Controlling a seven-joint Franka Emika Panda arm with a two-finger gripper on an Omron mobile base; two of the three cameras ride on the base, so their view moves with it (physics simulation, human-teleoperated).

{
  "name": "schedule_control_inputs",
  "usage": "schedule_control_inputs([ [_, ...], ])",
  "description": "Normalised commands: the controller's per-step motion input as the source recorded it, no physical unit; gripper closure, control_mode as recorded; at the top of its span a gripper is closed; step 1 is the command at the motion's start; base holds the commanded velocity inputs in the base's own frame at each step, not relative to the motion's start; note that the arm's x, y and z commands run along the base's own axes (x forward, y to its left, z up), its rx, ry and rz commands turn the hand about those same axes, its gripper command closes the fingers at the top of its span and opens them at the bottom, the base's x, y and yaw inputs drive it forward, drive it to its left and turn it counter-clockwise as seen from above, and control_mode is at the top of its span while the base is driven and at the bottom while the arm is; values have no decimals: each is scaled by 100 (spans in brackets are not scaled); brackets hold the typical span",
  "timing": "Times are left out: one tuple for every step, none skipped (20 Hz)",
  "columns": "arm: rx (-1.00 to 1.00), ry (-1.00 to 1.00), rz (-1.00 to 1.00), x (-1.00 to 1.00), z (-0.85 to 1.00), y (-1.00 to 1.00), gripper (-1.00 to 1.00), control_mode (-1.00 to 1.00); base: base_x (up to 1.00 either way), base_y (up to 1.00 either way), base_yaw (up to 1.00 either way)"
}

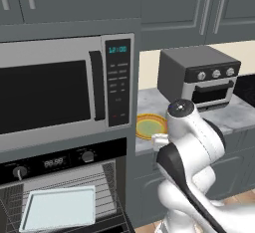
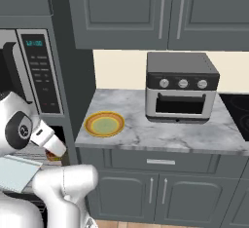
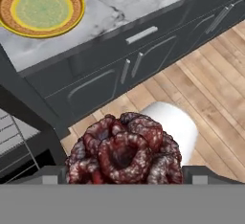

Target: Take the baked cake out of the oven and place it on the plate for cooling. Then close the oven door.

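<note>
In the left base view, the silver microwave [image 1: 64,87] is sitting high up, and its little screen is glowing with blue-green numbers that look like 12:00. Its keypad buttons are too small to read. Under it, the oven [image 1: 60,187] is standing open, and its black panel is showing two knobs and a small screen that I cannot read. A pale blue baking tray [image 1: 59,208] is lying on the wire rack inside. The plate [image 1: 151,126] is resting on the grey stone table [image 1: 234,115], close to the table's left edge. A grey toaster oven [image 1: 199,75] with three knobs is standing near the back of the table. The white arm is rising in front.

In the right base view, the plate [image 2: 104,123] is sitting near the front left corner of the table [image 2: 185,134]. The toaster oven [image 2: 181,86] is standing well apart from it, toward the right. The microwave's screen is too blurry to read here.

In the hand view, the tool [image 3: 125,173] is pinching the baked cake [image 3: 125,151] between its wide-spread fingers. The cake is hanging in the air over the wooden floor [image 3: 210,70], in front of the cabinet drawers. The plate [image 3: 40,7] is lying up on the table, near its front edge, well apart from the cake.
</note>
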Motion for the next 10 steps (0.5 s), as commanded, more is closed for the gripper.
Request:
schedule_control_inputs([
  [13,0,0,37,0,-64,100,-100,0,0,0],
  [15,0,1,39,0,-64,100,-100,0,0,0],
  [16,0,2,38,0,-66,100,-100,0,0,0],
  [17,0,4,37,0,-65,100,-100,0,0,0],
  [17,-1,8,31,0,-65,100,-100,0,0,0],
  [17,-11,14,22,-5,-62,100,-100,0,0,0],
  [17,-14,18,26,-3,-59,100,-100,0,0,0],
  [18,-18,23,29,-6,-53,100,-100,0,0,0],
  [19,-15,26,36,-7,-51,100,-100,0,0,0],
  [16,-12,29,44,-11,-42,100,-100,0,0,0],
])
